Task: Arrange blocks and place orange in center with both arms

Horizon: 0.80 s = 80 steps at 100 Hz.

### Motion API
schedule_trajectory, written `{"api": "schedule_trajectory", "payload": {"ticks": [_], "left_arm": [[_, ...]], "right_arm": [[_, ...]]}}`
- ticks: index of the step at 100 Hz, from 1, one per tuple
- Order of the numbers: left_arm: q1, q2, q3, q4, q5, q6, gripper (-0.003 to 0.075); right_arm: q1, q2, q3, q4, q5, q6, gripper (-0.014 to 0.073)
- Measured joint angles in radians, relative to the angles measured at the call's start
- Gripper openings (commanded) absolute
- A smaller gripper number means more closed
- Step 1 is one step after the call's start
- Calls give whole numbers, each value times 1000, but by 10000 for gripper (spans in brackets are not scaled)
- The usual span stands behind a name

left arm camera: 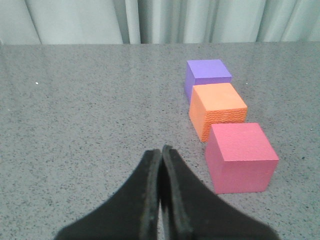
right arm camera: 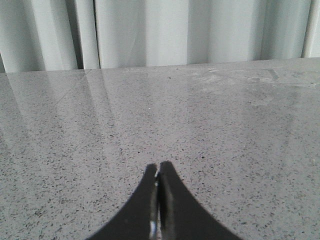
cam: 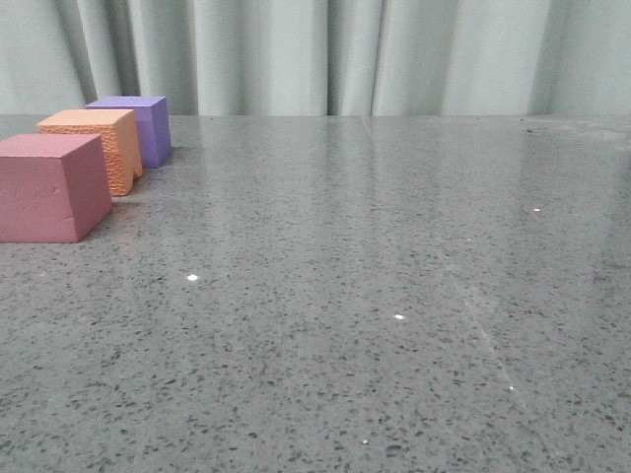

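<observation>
Speckled grey stone table (cam: 394,296). Left gripper (left arm camera: 160,152) and right gripper (right arm camera: 158,167) both hover low over the table with fingers pressed together, holding nothing. Blocks stand in a row at the table's left side: pink-red cube (cam: 51,187) nearest, orange cube (cam: 99,146) in the middle, purple cube (cam: 138,126) farthest. Pale pleated curtain (cam: 394,54) behind.

Speckled grey table (cam: 394,296), pale curtain (cam: 394,49).
</observation>
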Motion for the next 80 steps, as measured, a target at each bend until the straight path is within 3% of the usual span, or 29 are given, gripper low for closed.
{"api": "schedule_trajectory", "payload": {"ticks": [21,33,57,80], "left_arm": [[5,-35,25,8,-41,14,-19],[50,-109,87,-39,-129,107,-19],[255,-265,272,-328,-326,455,-19],[404,-365,465,-452,-504,513,-19]], "right_arm": [[0,0,0,0,0,0,-67],[0,0,0,0,0,0,-67],[0,0,0,0,0,0,-67],[0,0,0,0,0,0,-67]]}}
